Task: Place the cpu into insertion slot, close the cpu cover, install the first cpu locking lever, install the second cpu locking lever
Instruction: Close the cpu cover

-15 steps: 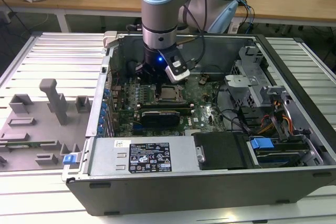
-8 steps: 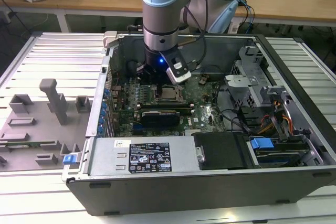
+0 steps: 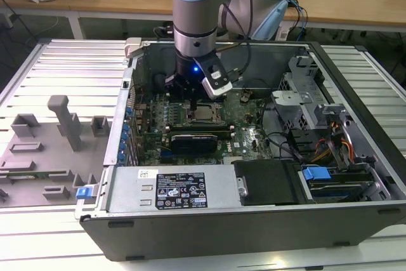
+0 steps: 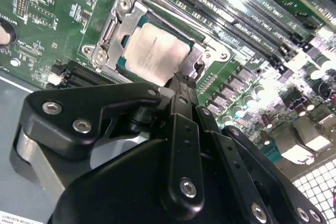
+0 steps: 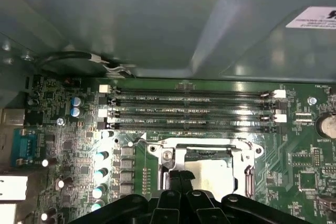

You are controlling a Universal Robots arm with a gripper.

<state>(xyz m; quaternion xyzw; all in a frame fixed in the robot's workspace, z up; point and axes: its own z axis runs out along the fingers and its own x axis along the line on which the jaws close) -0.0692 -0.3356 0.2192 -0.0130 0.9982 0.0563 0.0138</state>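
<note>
Dead centre of the exterior view, the open PC case point(image 3: 254, 217) sits on the slatted table point(image 3: 57, 61). The arm point(image 3: 196, 17) reaches in from the top of the frame, with the case's back wall close behind it. From there the socket is just a small shiny patch under the claw point(image 3: 192, 96), with a black card point(image 3: 193, 141) just below it.

Second wrist view sorts out the detail. You get the green motherboard point(image 4: 47, 35) and the claw's fingers point(image 4: 181, 103) pressed together, tips right at one edge of the cpu cover point(image 4: 116, 27). Touching or just shy, can't tell. The cover lies flat over the insertion slot point(image 4: 195, 66). The cpu point(image 4: 155, 51) is seated inside, pale face showing through the window.

First wrist view adds the memory slots point(image 5: 189, 111) just beside the socket, with the case wall close past them, so that side's tight.
</note>
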